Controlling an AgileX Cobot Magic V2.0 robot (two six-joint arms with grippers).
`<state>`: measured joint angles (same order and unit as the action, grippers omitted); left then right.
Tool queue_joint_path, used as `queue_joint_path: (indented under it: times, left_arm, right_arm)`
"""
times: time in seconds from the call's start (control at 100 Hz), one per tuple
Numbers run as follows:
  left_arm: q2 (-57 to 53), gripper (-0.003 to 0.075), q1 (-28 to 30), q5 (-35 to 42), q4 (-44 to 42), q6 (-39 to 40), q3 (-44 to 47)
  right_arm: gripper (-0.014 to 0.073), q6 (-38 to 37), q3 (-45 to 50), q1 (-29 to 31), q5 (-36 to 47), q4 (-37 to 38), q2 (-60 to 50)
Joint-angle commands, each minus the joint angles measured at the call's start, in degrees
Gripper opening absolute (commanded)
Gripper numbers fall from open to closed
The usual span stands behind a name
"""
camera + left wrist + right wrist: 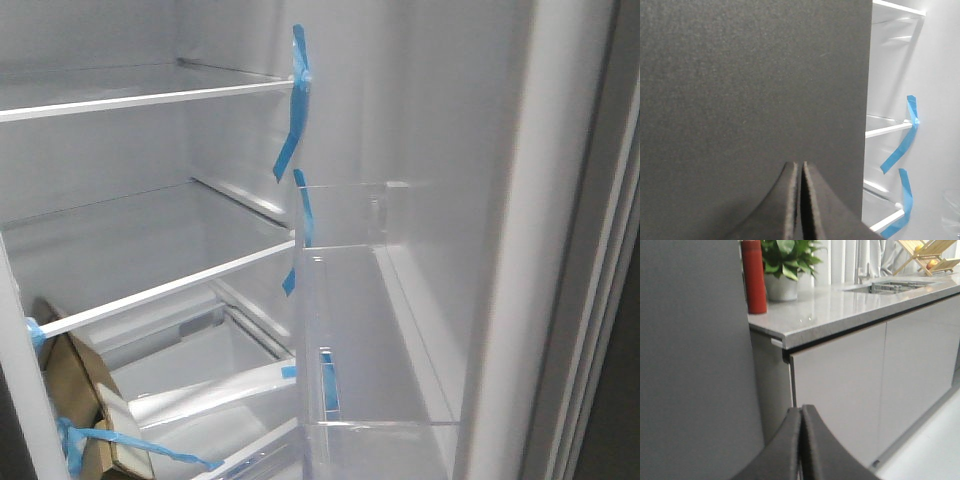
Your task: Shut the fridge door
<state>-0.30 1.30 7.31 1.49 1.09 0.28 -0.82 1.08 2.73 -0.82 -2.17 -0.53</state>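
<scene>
Grey outer face of the fridge door (750, 90) fills my L wrist cam; L gripper (801, 200) pinched flat, holding nothing, prob. to push as a blunt pad; door open, its white inner side w/ clear bin (380, 330) on front cam; R gripper (801, 445) also pinched, idle near cabinets (865, 385).

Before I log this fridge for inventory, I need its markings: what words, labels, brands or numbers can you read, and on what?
No text can be read in any view.
Fridge door: no print shows.
Blue tape strips: blank.
Cardboard box on the lower shelf: pale label patch, too blurred to read.
Red bottle on the countertop: no label shows.
</scene>
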Motion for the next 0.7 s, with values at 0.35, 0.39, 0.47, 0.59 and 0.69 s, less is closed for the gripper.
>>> queue_joint_path:
  times: [0.35,0.39,0.47,0.59,0.69]
  left_arm:
    - [-0.6,-0.002,-0.3,4.2,0.2,0.2,2.0]
    - [-0.6,-0.002,-0.3,4.2,0.2,0.2,2.0]
    - [-0.6,-0.002,-0.3,4.2,0.2,0.2,2.0]
    - [-0.6,-0.002,-0.3,4.2,0.2,0.2,2.0]
    - [-0.6,-0.002,-0.3,4.2,0.2,0.2,2.0]
  right_arm:
    - [-0.0044,0.1,-9.1,0.5,-5.3,-17.1,0.8]
    - [-0.0044,0.1,-12.2,0.5,-8.4,-17.1,1.7]
    - [-0.0044,0.1,-18.5,0.5,-14.3,-17.1,4.6]
    - [-0.0044,0.8,-29.4,0.5,-21.6,-16.4,9.3]
    - [-0.0044,1.9,-39.8,0.5,-25.3,-16.0,13.5]
